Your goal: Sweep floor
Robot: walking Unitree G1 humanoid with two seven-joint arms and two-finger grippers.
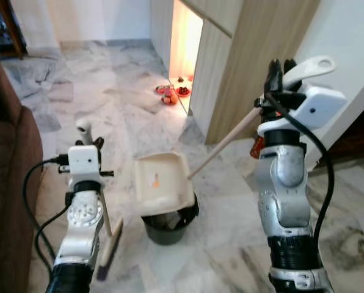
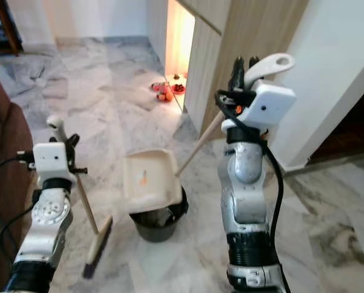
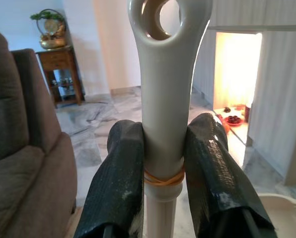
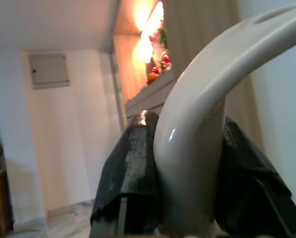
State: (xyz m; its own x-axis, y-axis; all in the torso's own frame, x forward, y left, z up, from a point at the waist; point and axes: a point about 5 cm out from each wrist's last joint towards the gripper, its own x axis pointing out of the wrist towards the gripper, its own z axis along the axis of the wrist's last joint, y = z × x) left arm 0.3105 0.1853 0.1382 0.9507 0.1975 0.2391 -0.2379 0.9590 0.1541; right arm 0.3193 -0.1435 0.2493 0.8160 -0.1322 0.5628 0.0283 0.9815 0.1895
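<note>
Left tool (image 3: 163,183): clamped on the broom (image 2: 96,241) handle, brush head low by the marble floor (image 1: 127,104).
Right tool (image 4: 187,163): gripping the dustpan (image 1: 162,181) handle, raised.
Dustpan: tilted over a dark bin (image 1: 170,223), seemingly resting on its rim.
Sofa (image 1: 8,159): at robot's left.

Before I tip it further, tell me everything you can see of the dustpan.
The dustpan is a cream, plastic-looking tray with raised side walls and an orange speck inside. It hangs tilted above the dark bin, its lower edge at the rim. A long pale wooden-looking handle slants up to a curved cream grip, clamped in the right gripper.
</note>
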